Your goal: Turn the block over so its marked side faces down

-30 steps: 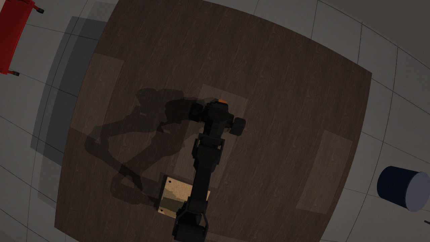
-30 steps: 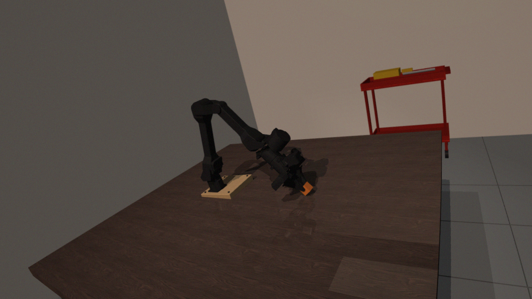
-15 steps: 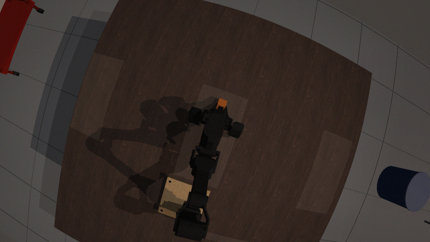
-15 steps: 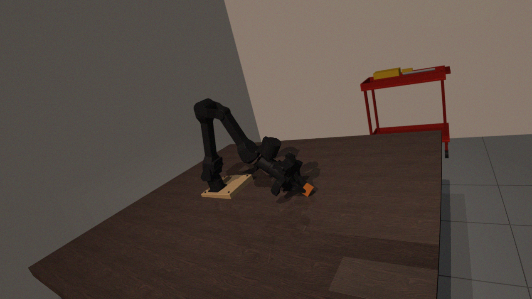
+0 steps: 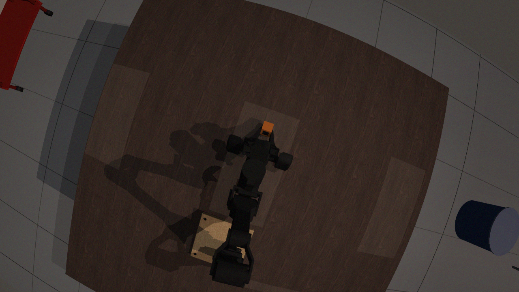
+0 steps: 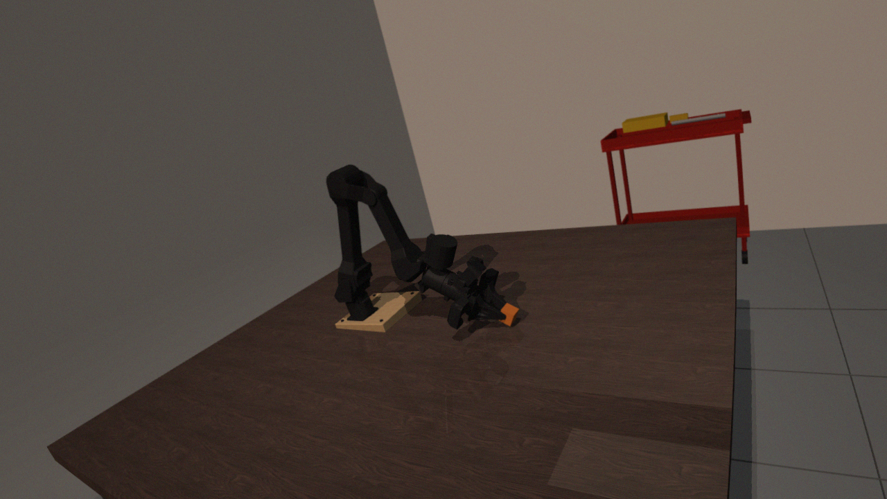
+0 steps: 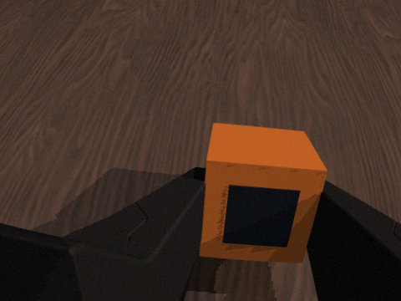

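Observation:
The orange block (image 5: pixel 268 126) (image 6: pixel 510 312) (image 7: pixel 263 146) is held tilted, low over the table (image 5: pixel 333 90) (image 6: pixel 372 397) (image 7: pixel 104 63). Its dark square mark (image 5: pixel 265 132) (image 7: pixel 261 216) is on the face turned back toward the wrist and partly upward; the mark is hidden in the exterior view. My gripper (image 5: pixel 267 132) (image 6: pixel 504 314) (image 7: pixel 256 187) is shut on the block, one finger on each side of it, and slants forward and down. I cannot tell whether a lower edge of the block touches the table.
The arm's wooden base plate (image 5: pixel 214 232) (image 6: pixel 396 305) lies behind the gripper on the table. Off the table, a red cart (image 5: pixel 14 39) (image 6: pixel 682 134) stands on the floor, and a dark blue cylinder (image 5: pixel 475 226) is on the other side.

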Controlling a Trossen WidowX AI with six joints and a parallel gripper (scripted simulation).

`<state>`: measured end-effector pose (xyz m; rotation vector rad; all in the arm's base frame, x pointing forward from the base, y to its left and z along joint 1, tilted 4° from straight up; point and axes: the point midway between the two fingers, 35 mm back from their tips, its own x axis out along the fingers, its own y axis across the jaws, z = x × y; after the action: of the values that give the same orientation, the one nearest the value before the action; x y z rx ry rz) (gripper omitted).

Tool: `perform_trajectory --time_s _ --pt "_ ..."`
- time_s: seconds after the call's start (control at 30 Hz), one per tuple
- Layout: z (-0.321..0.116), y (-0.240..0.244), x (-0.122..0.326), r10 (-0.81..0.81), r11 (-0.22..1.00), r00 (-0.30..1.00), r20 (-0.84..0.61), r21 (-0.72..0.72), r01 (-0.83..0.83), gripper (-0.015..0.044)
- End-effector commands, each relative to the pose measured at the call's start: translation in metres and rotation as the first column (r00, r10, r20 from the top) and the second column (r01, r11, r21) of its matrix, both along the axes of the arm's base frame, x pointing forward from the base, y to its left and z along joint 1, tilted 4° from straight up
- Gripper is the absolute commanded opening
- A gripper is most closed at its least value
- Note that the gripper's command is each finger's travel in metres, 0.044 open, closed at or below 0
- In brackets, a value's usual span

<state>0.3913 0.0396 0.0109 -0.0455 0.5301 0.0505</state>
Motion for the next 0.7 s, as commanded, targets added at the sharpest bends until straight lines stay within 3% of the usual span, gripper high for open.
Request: perform_trajectory --time_s 0.0,0.23,0.67 --pt "-0.0030 -0.0009 -0.0032 -0.001 1.000 1.000 -0.006 -0.006 0.001 0.0000" --pt "-0.0030 -0.0009 -0.0032 -0.001 1.000 1.000 -0.006 -0.006 0.001 0.0000" --pt "-0.0030 -0.0009 -0.0032 -0.001 1.000 1.000 -0.006 -0.006 0.001 0.0341"
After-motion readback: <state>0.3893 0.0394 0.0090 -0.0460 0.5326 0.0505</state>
